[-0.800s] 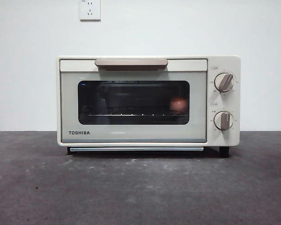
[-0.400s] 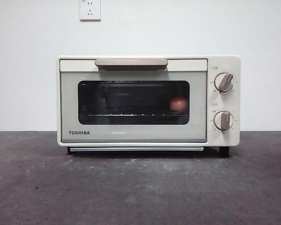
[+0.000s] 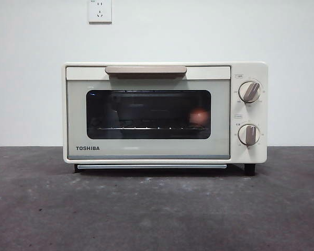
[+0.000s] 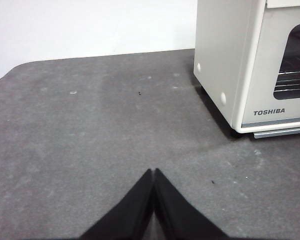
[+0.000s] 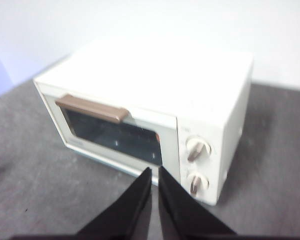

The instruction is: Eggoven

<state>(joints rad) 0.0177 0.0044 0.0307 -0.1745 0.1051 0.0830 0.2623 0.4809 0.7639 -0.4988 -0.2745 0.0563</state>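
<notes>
Front view: egg (image 3: 199, 116) is sitting inside closed toaster oven (image 3: 146, 151); left gripper (image 4: 154, 172) and right gripper (image 5: 155, 171) are hanging closed, empty.

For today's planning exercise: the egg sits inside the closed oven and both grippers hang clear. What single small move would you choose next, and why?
Probably nothing more than backing the right gripper away: the egg already rests on the rack behind the toaster oven's closed door, its handle untouched. The left gripper hangs shut over the table, holding nothing.
</notes>
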